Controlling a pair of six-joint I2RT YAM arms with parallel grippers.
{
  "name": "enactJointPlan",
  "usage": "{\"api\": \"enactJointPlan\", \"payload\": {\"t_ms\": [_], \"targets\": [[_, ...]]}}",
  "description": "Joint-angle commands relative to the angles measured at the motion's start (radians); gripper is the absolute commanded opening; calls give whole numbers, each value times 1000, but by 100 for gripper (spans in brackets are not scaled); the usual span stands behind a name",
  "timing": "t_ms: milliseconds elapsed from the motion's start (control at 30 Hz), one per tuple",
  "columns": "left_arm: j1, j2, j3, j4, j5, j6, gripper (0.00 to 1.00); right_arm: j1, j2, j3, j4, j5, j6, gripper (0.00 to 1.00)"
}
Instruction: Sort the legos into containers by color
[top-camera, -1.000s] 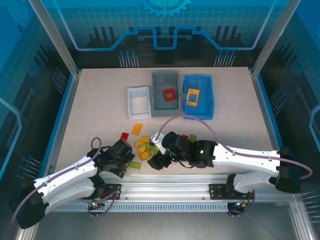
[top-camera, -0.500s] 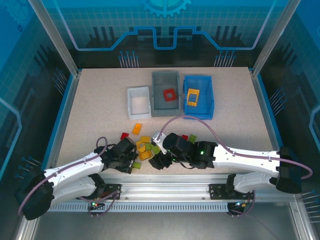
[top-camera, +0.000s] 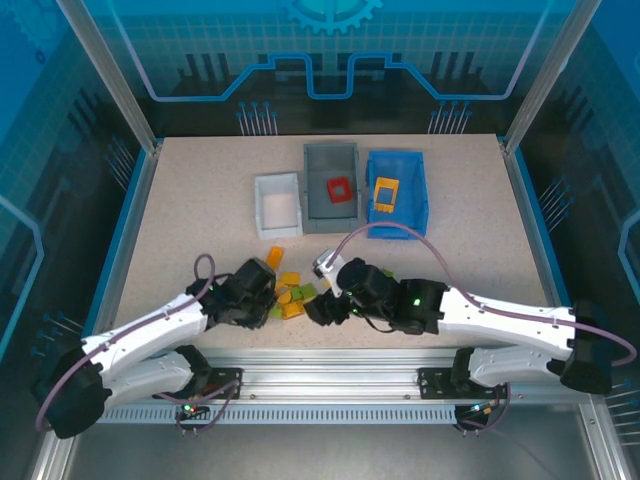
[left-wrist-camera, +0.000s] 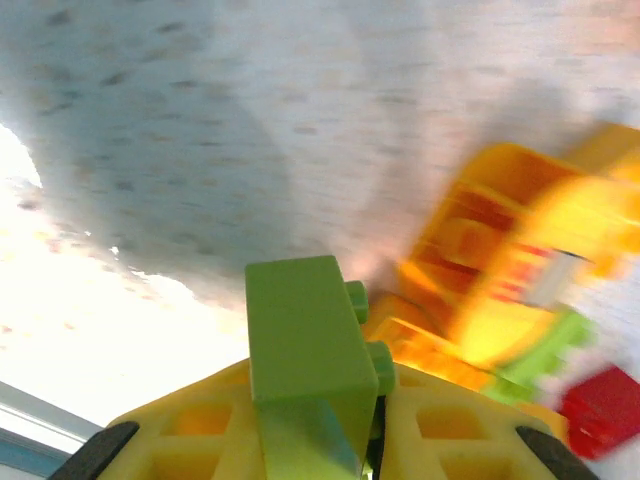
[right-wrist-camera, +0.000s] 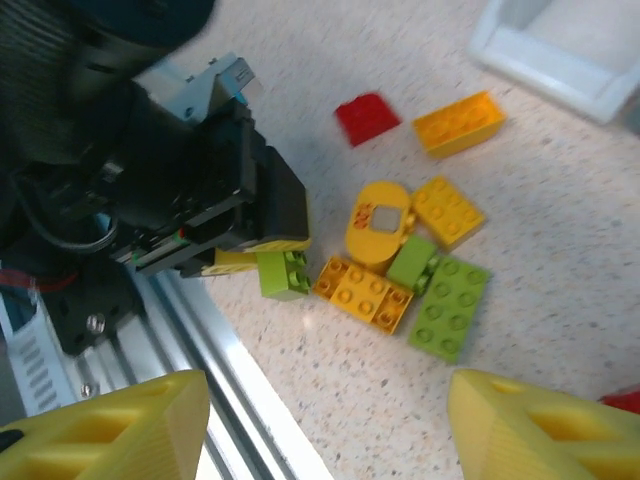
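Jaws of the left gripper (left-wrist-camera: 318, 445) are closed on a lime green brick (left-wrist-camera: 303, 330) as we are moving off with it; right gripper (right-wrist-camera: 325, 405) is hanging wide.

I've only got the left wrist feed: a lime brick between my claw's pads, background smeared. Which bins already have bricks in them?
Observer: Top view: the grey bin holds a red frame, the blue bin an orange-yellow frame.
Operator: And the white bin?
Observer: The white bin stands just left of the grey one; I see no brick inside.
Operator: Where's the right claw?
Observer: The right claw hangs open, nothing between its pads, facing the left claw and its lime brick across the loose bricks.
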Motion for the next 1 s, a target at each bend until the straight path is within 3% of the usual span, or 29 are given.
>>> {"api": "enactJointPlan", "payload": {"t_ms": [0,133,267,600,733,800,967], "targets": [[92,40,164,-68,-48,304,13,-46,-60,-20,104,96,48,66],[213,205,374,-83,-25,588,13,-108,-41,-2,162,122,63,66],[292,418,568,-24,46,785,15,-150,-1,30,214,138,51,66],[376,913,959,-1,10,1006,20,-220,60,67,237,88,92,67],[388,991,1012,26,10,1049,30,-231,53,61,212,84,101,67],[388,1003,1027,15,6,1061,41,-238,48,56,195,86,109,67],[387,913,982,22,6,1068,55,-261,17,35,127,110,137,67]]}}
